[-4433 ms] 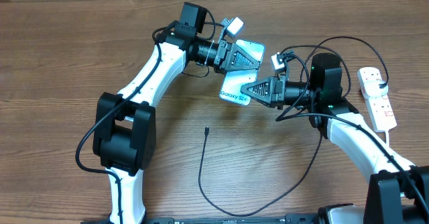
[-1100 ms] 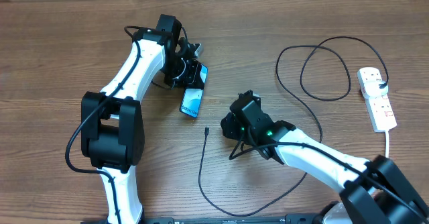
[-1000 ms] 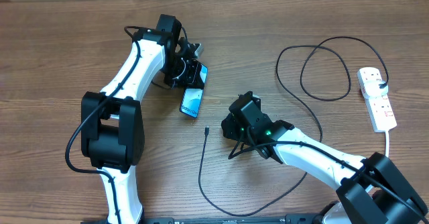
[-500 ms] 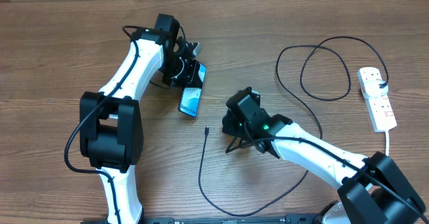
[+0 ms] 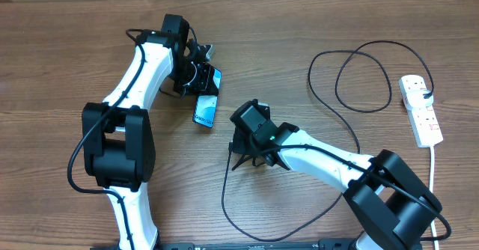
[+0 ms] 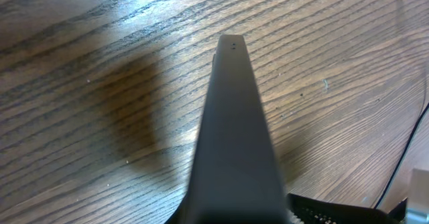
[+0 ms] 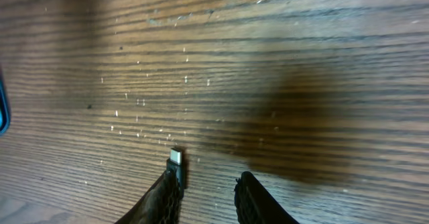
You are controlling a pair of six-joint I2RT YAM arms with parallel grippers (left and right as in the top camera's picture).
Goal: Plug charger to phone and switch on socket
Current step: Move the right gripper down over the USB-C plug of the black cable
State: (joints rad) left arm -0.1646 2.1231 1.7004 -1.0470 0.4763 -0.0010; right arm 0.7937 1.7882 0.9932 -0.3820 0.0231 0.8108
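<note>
The phone hangs tilted over the table's left middle, blue screen up, with my left gripper shut on its far end. In the left wrist view the phone shows edge-on as a dark slab that hides most of the jaws. The charger's black cable loops from the socket round to its connector tip. My right gripper stands over that tip. In the right wrist view the connector lies on the wood against the left finger. The right gripper is open, a gap left to the other finger.
The socket's white cord runs off toward the front right. A loop of the black cable lies at the back right. A sliver of the phone's blue edge shows at the left of the right wrist view.
My right gripper slid left to the connector tip and its jaws opened. My left arm carried the phone down and left.
</note>
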